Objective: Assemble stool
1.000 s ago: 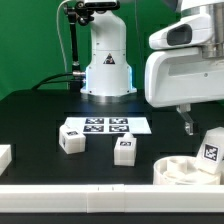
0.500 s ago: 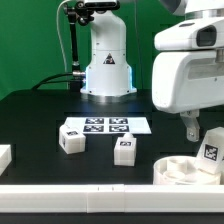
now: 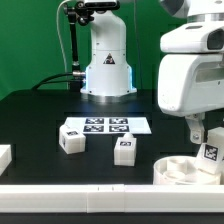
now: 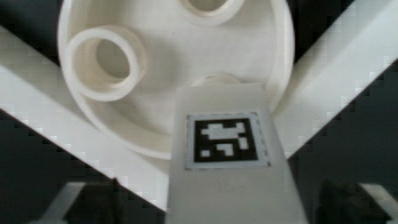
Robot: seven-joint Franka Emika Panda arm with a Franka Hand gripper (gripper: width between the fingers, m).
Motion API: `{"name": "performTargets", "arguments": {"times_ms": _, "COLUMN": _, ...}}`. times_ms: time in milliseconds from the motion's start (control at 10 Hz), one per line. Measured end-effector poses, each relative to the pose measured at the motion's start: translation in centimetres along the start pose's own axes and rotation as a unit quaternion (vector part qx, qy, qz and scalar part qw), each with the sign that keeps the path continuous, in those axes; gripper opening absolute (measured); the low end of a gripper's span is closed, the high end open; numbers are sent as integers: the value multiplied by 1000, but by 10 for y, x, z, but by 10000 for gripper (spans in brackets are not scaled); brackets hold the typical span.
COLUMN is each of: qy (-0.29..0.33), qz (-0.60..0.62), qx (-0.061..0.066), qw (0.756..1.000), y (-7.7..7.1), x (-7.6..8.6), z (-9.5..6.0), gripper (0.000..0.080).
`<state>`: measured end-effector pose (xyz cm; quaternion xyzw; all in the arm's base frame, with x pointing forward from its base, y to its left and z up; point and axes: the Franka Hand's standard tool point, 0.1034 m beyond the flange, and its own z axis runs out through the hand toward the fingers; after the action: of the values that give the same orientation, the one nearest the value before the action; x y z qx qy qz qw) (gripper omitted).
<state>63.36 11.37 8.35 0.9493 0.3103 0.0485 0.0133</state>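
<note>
Black tabletop, green backdrop | my two-finger gripper (image 3: 202, 133) unclenched, jaws straddling chunky white tagged plastic leg (image 3: 211, 150), gap either side | leg upright at round white plastic seat disc (image 3: 172, 171), exterior view's right.

In the exterior view the black table (image 3: 30, 120) lay open across its left and middle. It was broken only by the flat marker board (image 3: 105, 125), a loose leg (image 3: 72, 138) and a second loose leg (image 3: 124, 150) just near of it, and a white block (image 3: 4, 157) at the left edge. The robot base (image 3: 107, 65) closed off the far centre, and a white ledge (image 3: 90, 196) ran along the near edge. On the exterior view's right the seat disc (image 3: 178, 172) and the upright leg (image 3: 210, 152) filled the near corner under the arm. The wrist view showed only slim dark gaps between that leg and the fingers (image 4: 75, 203) on either side.
</note>
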Motion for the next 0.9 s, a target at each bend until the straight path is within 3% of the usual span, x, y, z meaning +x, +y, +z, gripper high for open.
{"name": "performTargets", "arguments": {"times_ms": 100, "qy": 0, "qz": 1, "qx": 0, "qw": 1000, "y": 1, "x": 0, "z": 0, "gripper": 411}}
{"name": "performTargets", "arguments": {"times_ms": 200, "qy": 0, "qz": 2, "qx": 0, "qw": 1000, "y": 2, "x": -1, "z": 0, "gripper": 411}}
{"name": "performTargets", "arguments": {"times_ms": 300, "qy": 0, "qz": 7, "qx": 0, "qw": 1000, "y": 2, "x": -1, "z": 0, "gripper": 337}}
{"name": "performTargets", "arguments": {"times_ms": 600, "qy": 0, "qz": 19, "qx": 0, "qw": 1000, "y": 2, "x": -1, "z": 0, "gripper": 337}}
{"name": "performTargets", "arguments": {"times_ms": 900, "qy": 0, "qz": 118, "qx": 0, "qw": 993, "y": 2, "x": -1, "z": 0, "gripper": 337}}
